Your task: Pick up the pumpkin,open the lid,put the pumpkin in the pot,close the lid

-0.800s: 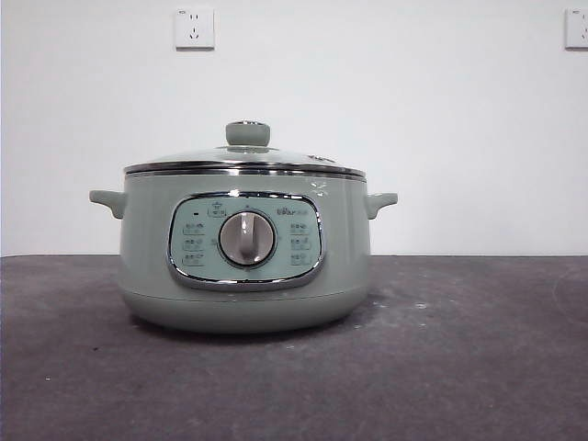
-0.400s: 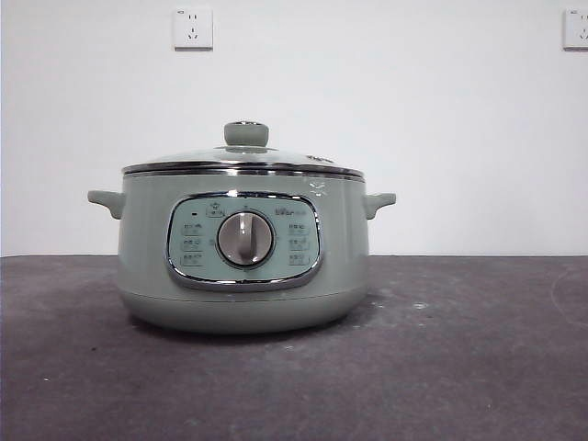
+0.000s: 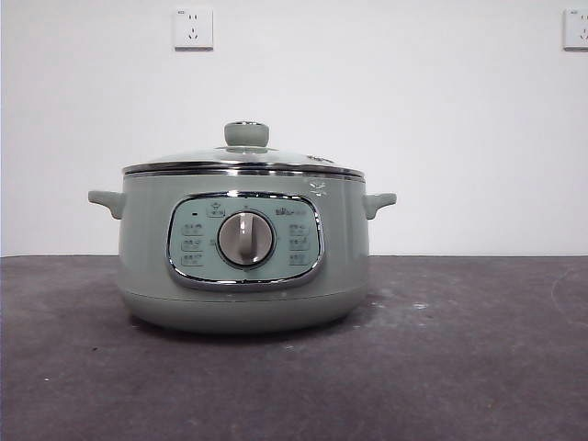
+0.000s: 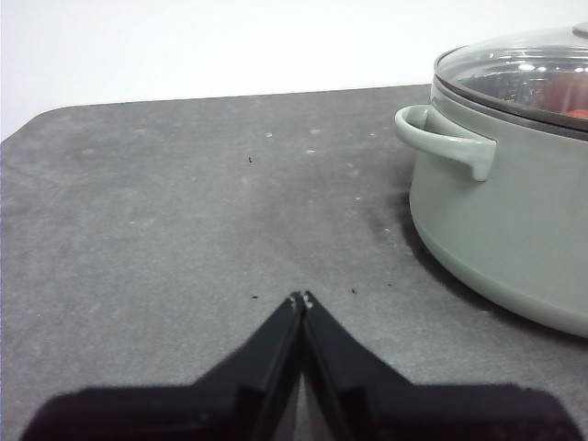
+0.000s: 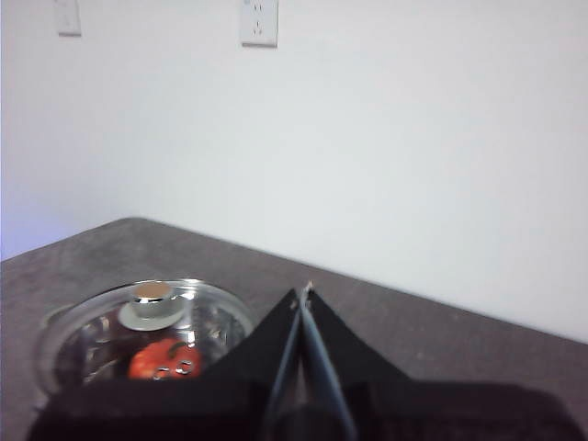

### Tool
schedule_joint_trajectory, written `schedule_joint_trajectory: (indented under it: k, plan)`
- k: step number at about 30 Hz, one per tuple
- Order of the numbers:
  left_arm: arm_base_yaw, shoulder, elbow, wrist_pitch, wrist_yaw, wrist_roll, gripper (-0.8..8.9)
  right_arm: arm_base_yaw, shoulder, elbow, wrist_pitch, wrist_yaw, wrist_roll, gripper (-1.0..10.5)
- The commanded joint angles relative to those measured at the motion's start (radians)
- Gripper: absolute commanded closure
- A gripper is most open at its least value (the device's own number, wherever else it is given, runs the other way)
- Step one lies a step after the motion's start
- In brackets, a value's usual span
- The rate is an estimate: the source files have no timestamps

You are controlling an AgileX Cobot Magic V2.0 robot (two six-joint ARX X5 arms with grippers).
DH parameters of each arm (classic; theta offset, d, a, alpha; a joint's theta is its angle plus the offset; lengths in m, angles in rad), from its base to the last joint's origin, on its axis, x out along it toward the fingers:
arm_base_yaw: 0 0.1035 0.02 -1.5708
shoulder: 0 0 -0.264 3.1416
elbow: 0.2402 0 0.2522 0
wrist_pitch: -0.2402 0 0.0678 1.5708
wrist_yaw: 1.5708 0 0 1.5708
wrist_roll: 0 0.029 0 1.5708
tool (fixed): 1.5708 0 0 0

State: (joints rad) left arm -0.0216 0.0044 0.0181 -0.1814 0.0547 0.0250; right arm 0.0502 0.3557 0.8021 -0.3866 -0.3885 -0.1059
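Apparently finished: pumpkin [image 5: 165, 359] seen orange through the glass, inside the pot [image 3: 243, 248], lid [image 3: 244, 156] seated flat on the rim. Nothing shifted over the last second in the front view. Left hand [image 4: 302, 299] pressed together, empty, low over the table [image 4: 165, 230] beside the pot. Right hand [image 5: 304, 291] likewise together, empty, raised above and clear.

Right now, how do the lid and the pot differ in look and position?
The lid is clear glass with a chrome rim; the pot is opaque sage green. The lid is shallow and slightly domed, while the pot is deep and tall. The lid sits closed on top of the pot, which stands on the dark table. Through the lid the orange pumpkin shows. Both share the same green: the lid's knob matches the pot.
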Motion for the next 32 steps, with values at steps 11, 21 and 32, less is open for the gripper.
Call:
schedule_joint_trajectory:
  k: [11, 21, 32]
  plan:
    - [0.003, -0.003, -0.015, -0.002, -0.002, -0.006, 8.17, 0.006, -0.244, -0.591, 0.322, 0.130, 0.053, 9.5]
    - [0.003, -0.003, -0.015, -0.002, -0.002, -0.006, 8.17, 0.026, -0.344, -0.755, 0.328, 0.216, 0.116, 9.5]
    - [0.003, -0.003, -0.015, -0.002, -0.002, -0.006, 8.17, 0.039, -0.355, -0.795, 0.243, 0.339, 0.164, 9.5]
